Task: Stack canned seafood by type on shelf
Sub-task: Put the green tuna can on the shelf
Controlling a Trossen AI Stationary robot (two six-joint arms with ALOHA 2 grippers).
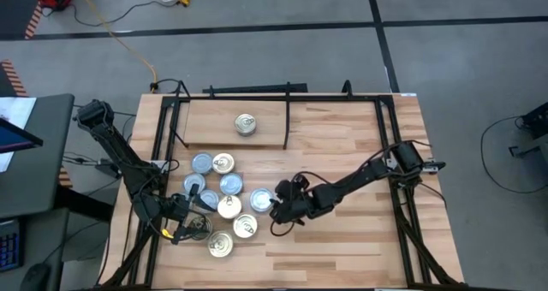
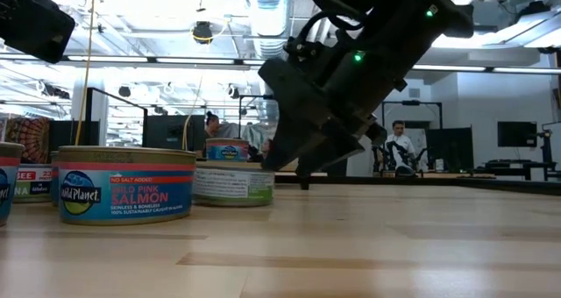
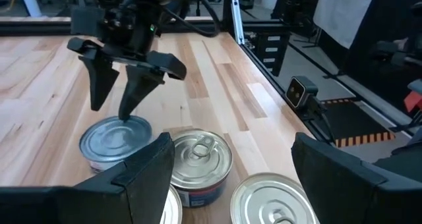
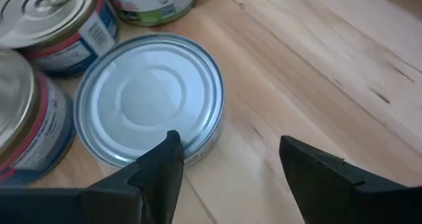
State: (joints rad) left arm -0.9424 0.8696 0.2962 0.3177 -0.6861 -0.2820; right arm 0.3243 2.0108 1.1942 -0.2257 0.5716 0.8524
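Several flat round tins of canned seafood lie clustered on the tabletop, some with bluish-grey tops and some with gold pull-tab tops. One gold tin stands alone on the shelf at the far side. My right gripper is open and slants down at the cluster's right edge. One of its fingers is over the rim of a bluish-grey tin; the other is over bare wood beside it. My left gripper is open at the cluster's left, with gold tins in front of it. My right gripper has one fingertip right at the top of the bluish-grey tin, close to its rim. Whether it touches the tin I cannot tell. The tin sits flat on the table.
The shelf's black frame and divider rod stand along the far side. Black frame legs run down the table's right and left sides. Bare wood lies right of the cluster. People show in the room beyond the table.
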